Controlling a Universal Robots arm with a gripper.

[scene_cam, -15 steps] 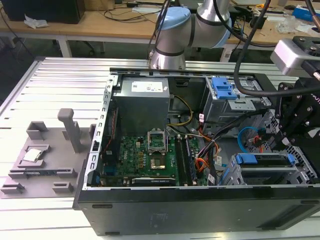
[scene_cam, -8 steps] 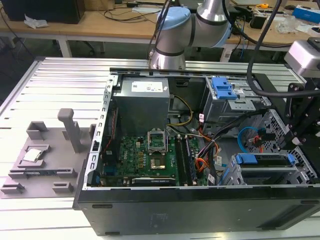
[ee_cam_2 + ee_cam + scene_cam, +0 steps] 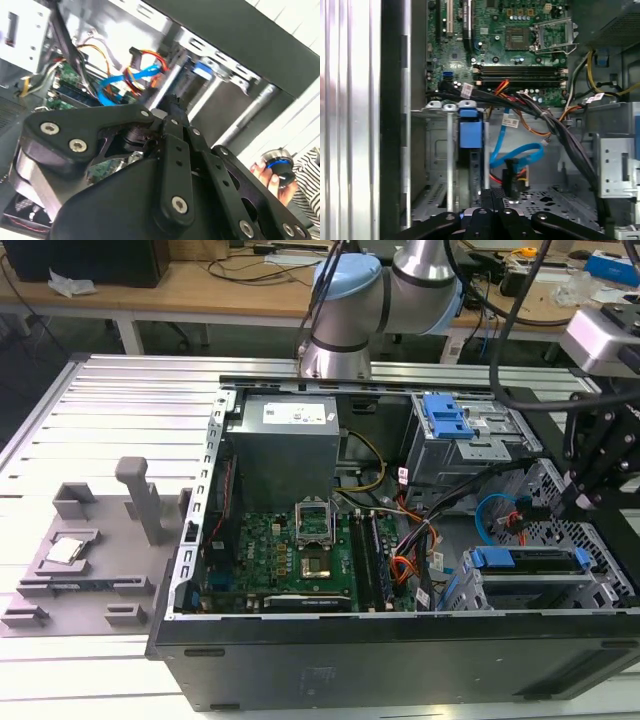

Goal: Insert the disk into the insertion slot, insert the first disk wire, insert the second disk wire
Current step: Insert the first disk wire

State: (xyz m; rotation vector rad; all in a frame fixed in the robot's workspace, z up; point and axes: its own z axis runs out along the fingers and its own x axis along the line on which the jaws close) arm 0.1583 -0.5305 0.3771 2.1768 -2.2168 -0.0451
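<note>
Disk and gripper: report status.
Black gripper near blue flat cable. Blue-framed silver disk lies in perforated grey metal slot. Black cable bundle close by.

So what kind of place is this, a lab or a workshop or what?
Most likely a robotics lab: an open PC case sits on a slotted aluminium table, a robot arm rises behind it, and cluttered wooden benches stand beyond.
</note>
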